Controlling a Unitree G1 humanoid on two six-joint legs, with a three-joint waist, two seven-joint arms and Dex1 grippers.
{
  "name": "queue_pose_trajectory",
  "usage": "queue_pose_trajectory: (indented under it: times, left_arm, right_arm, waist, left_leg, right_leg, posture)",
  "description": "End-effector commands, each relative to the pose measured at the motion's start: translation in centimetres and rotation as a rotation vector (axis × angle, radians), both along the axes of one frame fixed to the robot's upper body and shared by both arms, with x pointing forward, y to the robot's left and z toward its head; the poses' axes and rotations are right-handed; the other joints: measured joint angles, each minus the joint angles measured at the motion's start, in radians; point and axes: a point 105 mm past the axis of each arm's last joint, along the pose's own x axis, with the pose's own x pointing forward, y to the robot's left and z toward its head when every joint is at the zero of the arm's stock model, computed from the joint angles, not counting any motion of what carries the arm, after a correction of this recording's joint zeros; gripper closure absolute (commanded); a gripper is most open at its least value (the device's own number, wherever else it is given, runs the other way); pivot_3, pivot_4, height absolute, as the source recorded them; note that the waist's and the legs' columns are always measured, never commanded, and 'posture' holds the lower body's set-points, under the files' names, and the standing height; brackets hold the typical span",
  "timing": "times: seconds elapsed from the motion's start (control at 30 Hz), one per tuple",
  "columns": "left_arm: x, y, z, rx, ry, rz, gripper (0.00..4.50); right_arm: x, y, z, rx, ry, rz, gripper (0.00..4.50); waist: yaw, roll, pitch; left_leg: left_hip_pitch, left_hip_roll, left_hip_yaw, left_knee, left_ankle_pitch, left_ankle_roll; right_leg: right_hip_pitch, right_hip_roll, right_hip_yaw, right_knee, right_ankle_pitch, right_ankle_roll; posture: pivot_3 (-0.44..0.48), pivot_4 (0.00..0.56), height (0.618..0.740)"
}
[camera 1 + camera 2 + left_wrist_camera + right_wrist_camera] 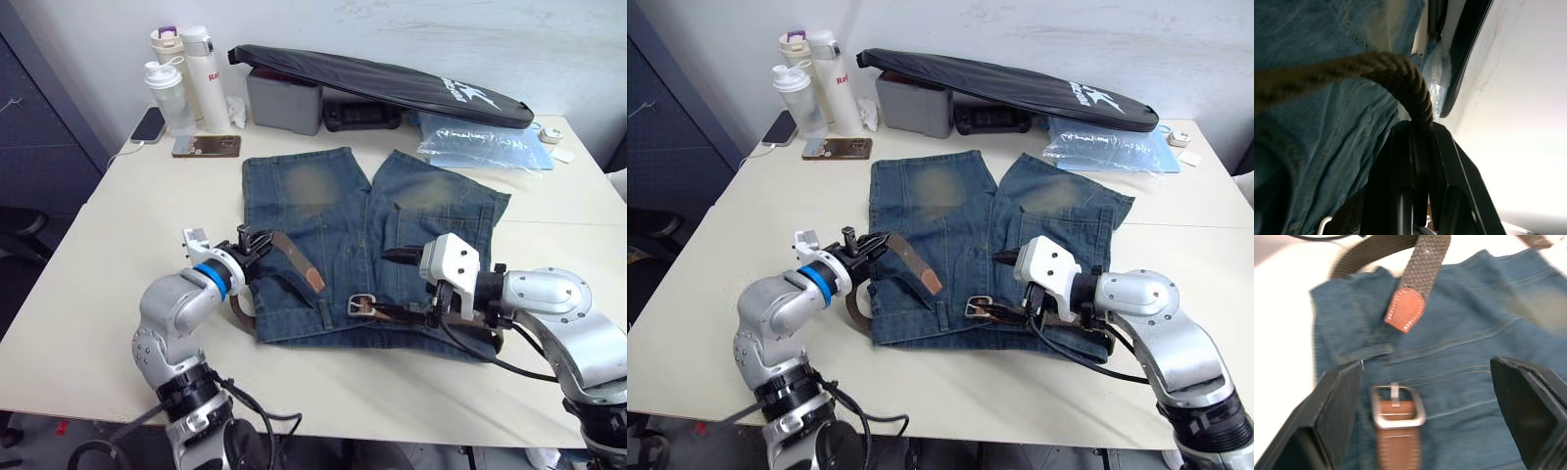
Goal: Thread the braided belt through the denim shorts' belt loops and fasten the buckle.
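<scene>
Cream table [118,255] carries denim shorts [323,215], bottles [186,83], phones [206,146], black bag [392,83], plastic pouch [480,147].

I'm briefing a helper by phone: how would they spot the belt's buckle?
Find the denim shorts mid-table, then the waistband edge nearest the robot. The buckle lies there, beside the right gripper: a silver frame on brown leather, unlike the belt's tan tip.

Denim shorts [367,245] flat mid-table [118,255], waistband at near edge, braided belt [294,257] across its left part, buckle [361,306] on waistband centre, bottles [191,83] and phones [206,146] far left, long bag [382,83] far behind shorts, plastic packet [480,145] far right.
</scene>
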Motion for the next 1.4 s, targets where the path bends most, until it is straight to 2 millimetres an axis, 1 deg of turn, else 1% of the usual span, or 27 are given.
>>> queue_pose_trajectory:
  times: [0.03,0.1,0.13,0.2,0.27,0.37,0.5,0.57,0.73,0.8,0.87,1.0,1.3,1.4]
  left_arm:
    - [-2.0,-0.7,-0.4,0.009,0.000,0.010,4.50]
    - [-2.5,-0.2,-0.8,0.014,0.020,0.037,4.50]
    - [-2.7,0.0,-1.0,0.032,0.018,0.041,4.50]
    - [-3.0,0.3,-1.2,0.058,0.017,0.046,4.50]
    - [-3.3,0.3,-1.3,0.053,0.020,0.053,4.50]
    - [-3.9,0.1,-1.4,0.072,0.006,0.042,4.50]
    - [-4.2,0.1,-1.3,0.051,0.017,0.063,4.50]
    - [-4.4,-0.2,-1.5,0.045,0.020,0.054,4.50]
    - [-4.8,-0.9,-1.8,0.032,0.015,0.028,4.50]
    - [-4.8,-0.9,-1.9,0.027,0.007,0.026,4.50]
    - [-4.8,-0.5,-2.0,0.053,-0.005,0.022,4.50]
    - [-4.7,0.3,-3.0,0.110,0.009,0.009,4.50]
    - [-4.1,1.2,-3.0,0.084,-0.014,0.047,4.50]
    - [-3.9,1.6,-3.6,0.112,-0.021,0.063,4.50]
  right_arm:
    - [-0.3,0.1,1.1,0.004,-0.036,0.005,0.10]
    - [-0.4,0.0,1.0,-0.010,-0.026,0.005,0.10]
    - [-0.5,-0.2,0.6,-0.036,-0.015,0.010,0.10]
    - [-0.9,-0.6,-0.1,-0.079,0.024,0.014,0.10]
    - [-1.2,-0.8,-0.5,-0.097,0.057,0.019,0.10]
    - [-1.7,-1.0,-0.6,-0.094,0.106,0.027,0.10]
    - [-2.8,-1.2,0.6,-0.042,0.186,0.049,0.10]
    - [-3.6,-1.4,2.0,-0.008,0.241,0.066,0.10]
    - [-4.1,-2.0,4.1,0.007,0.264,0.056,0.10]
    - [-4.1,-2.1,4.5,0.007,0.261,0.050,0.10]
    - [-4.0,-2.2,4.7,-0.008,0.252,0.042,0.10]
    - [-3.9,-2.4,5.2,-0.012,0.249,0.037,0.10]
    - [-3.8,-2.7,5.7,-0.024,0.244,0.040,0.10]
    - [-3.8,-2.5,5.8,-0.025,0.236,0.045,0.10]
  waist:
    - [0.001,0.000,0.000]
    - [0.000,0.000,0.000]
    - [-0.001,0.003,0.000]
    - [0.000,0.003,0.001]
    - [0.003,0.001,0.001]
    - [0.000,0.001,0.000]
    - [0.000,0.002,0.002]
    - [0.000,0.003,0.001]
    - [0.000,0.002,0.002]
    - [-0.001,0.002,0.002]
    - [0.000,0.002,0.002]
    - [-0.001,0.003,0.001]
    - [-0.001,0.003,0.002]
    - [-0.001,0.003,0.001]
  left_leg:
    - [0.000,0.000,0.000,0.000,0.000,0.000]
    - [0.001,-0.001,0.001,0.000,-0.001,-0.001]
    - [0.000,-0.001,0.001,0.000,-0.001,-0.001]
    - [0.000,-0.001,0.001,0.000,-0.002,-0.001]
    - [0.000,0.001,-0.001,0.000,-0.001,-0.001]
    - [0.000,0.000,0.000,0.000,-0.001,-0.001]
    - [-0.001,0.000,0.001,0.000,-0.002,0.001]
    - [-0.001,0.001,0.000,0.001,-0.002,0.001]
    - [-0.001,0.001,0.000,0.001,-0.003,0.003]
    - [-0.001,0.001,0.001,0.000,-0.004,0.003]
    - [-0.001,0.001,0.001,0.000,-0.004,0.003]
    - [0.000,0.001,0.000,-0.001,-0.004,0.003]
    - [-0.001,0.001,0.001,-0.001,-0.004,0.003]
    - [-0.001,0.001,0.001,-0.002,-0.004,0.003]
  right_leg:
    - [0.000,0.000,0.000,0.000,0.000,0.000]
    - [0.001,0.000,0.001,-0.001,0.000,0.000]
    - [0.001,0.000,0.001,-0.001,0.000,0.000]
    - [0.000,-0.002,0.002,-0.001,0.000,0.000]
    - [0.000,0.001,0.001,-0.002,0.000,0.000]
    - [0.001,0.000,0.001,-0.002,0.000,-0.001]
    - [0.000,-0.001,0.002,-0.002,0.000,-0.001]
    - [0.000,-0.001,0.002,-0.002,0.000,-0.001]
    - [0.001,-0.002,0.001,-0.003,-0.001,-0.003]
    - [0.000,-0.002,0.001,-0.003,-0.001,-0.004]
    - [0.000,-0.002,0.001,-0.003,-0.001,-0.004]
    - [0.000,-0.002,0.001,-0.003,-0.002,-0.006]
    - [0.000,-0.004,0.000,-0.003,-0.004,-0.009]
    - [0.000,-0.004,-0.001,-0.003,-0.004,-0.009]
  posture:
    - [0.000,0.150,0.740]
    - [0.000,0.150,0.740]
    - [0.000,0.150,0.740]
    - [0.000,0.150,0.740]
    - [0.000,0.150,0.740]
    - [0.000,0.150,0.740]
    - [0.000,0.150,0.740]
    - [0.000,0.150,0.740]
    - [0.000,0.150,0.740]
    - [0.000,0.150,0.740]
    - [0.000,0.150,0.740]
    - [0.000,0.150,0.740]
    - [0.000,0.150,0.740]
    - [0.000,0.150,0.740]
